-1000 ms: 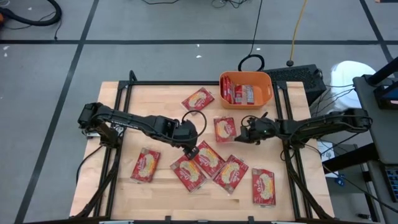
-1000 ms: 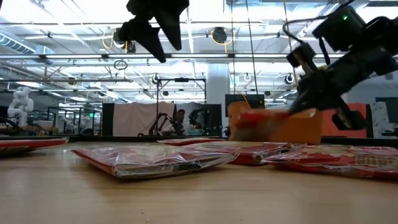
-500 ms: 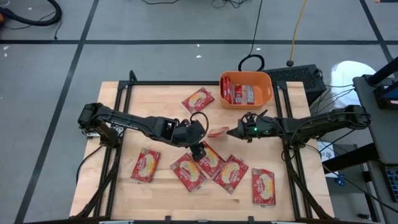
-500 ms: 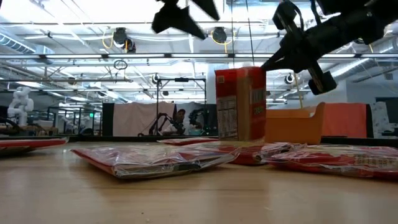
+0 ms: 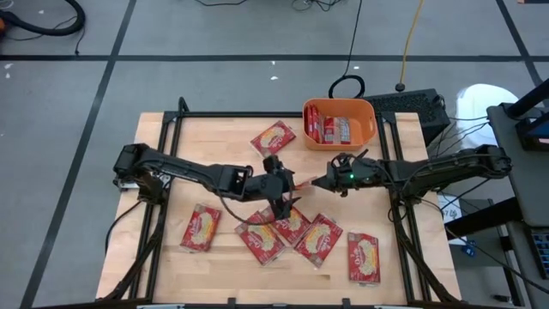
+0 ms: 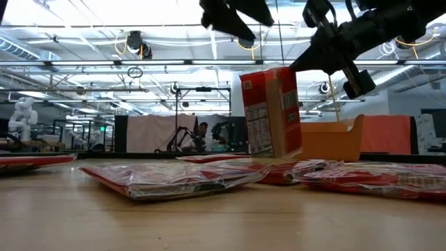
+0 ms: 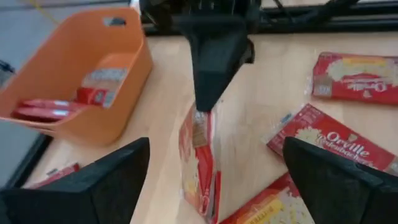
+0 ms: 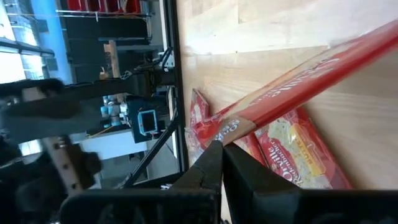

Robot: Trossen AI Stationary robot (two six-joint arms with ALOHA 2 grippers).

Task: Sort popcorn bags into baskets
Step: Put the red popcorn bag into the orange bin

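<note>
From above, my right claw [image 5: 316,182] pinches a popcorn bag [image 5: 300,182] on edge, just short of the orange tub [image 5: 371,129], which already holds packets. Level view: the bag [image 6: 272,111] stands upright. My left claw [image 7: 211,180] gapes wide around it, touching nothing.

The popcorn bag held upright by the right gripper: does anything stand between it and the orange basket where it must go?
Nothing visible blocks it. The right gripper pinches the upright popcorn bag by its top edge, above the table. The orange basket lies just beyond, and only bare table shows between them. The open left gripper is on the bag's other side, away from the basket.
</note>
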